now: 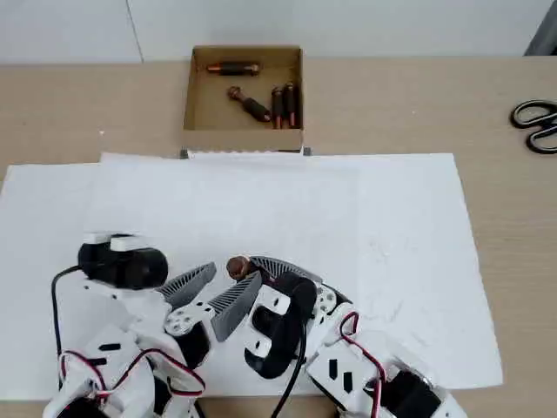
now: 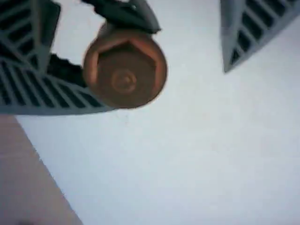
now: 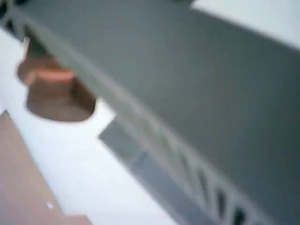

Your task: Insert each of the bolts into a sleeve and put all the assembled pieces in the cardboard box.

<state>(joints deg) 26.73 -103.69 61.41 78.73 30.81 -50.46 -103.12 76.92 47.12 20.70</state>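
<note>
So, step in hand: the last bolt [image 1: 238, 266] looked to be mid-transfer between the two arms, low over the white paper [image 1: 348, 226] near the arm bases.
Right gripper [image 1: 252, 271]: clenched on the bolt, as far as the high view showed; one dark fingertip sat across the top of the head in the left wrist view.
Left gripper [image 1: 211, 292]: released, its ribbed fingers [image 2: 28, 89] spread wide, with the bolt head between them and lying close to one of them.
Bolt shank: hidden behind the head, so whether a sleeve was already on it could not be told.
Cardboard box [image 1: 202, 109]: at the far edge of the paper, well apart from the grippers, with four assembled pieces [image 1: 254, 107] lying inside.
Doing it well: the left fingers probably needed to back away clear of the piece, since brushing it would likely push it sideways out of the right grip.
Release order: the right gripper should keep its hold while the left one, already open, withdrew.
Risk: the round part could roll away on the paper if dropped.
Off to the side: scissors [image 1: 535, 122] on the table [image 1: 87, 104], clear of the work.
</note>
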